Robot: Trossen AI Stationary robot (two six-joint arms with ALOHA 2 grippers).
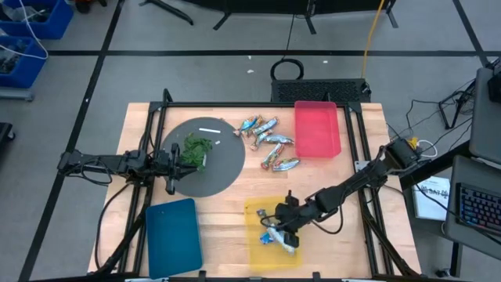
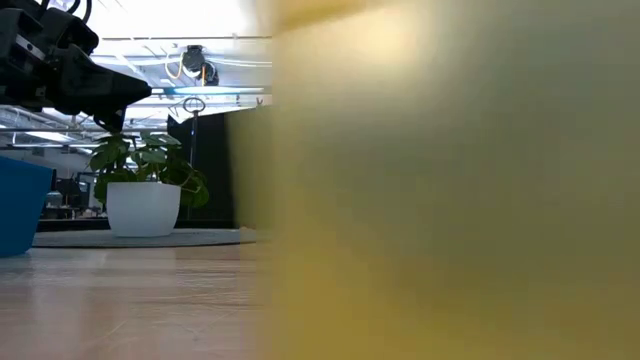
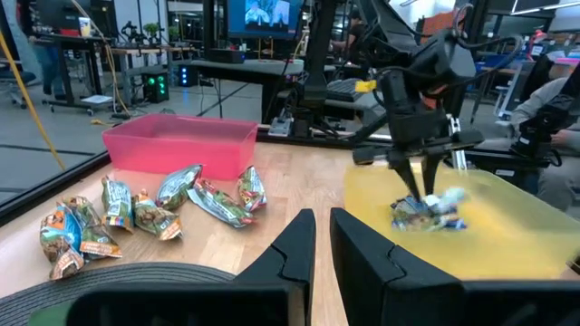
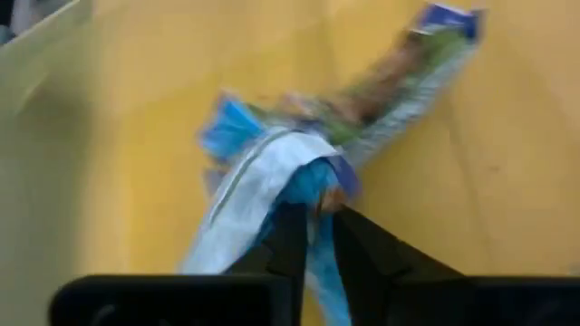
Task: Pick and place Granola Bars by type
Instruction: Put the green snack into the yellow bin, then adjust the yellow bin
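High view showed you the right claw (image 1: 286, 237) down inside the yellow tray (image 1: 258, 254) at the bench's (image 1: 227, 211) front, over a small heap of blue and silvery granola bars (image 1: 275, 238). Your right wrist view had its fingers (image 4: 288, 237) parted only narrowly, a blue-and-white wrapper (image 4: 272, 181) pinched between the tips. More bars (image 1: 270, 142) lay loose mid-bench, just beside the pink tray (image 1: 317, 129). Your left claw (image 1: 171, 163) hung over the dark round mat (image 1: 223, 168) near the green clump (image 1: 196, 149), fingers (image 3: 294, 263) nearly together, holding nothing.
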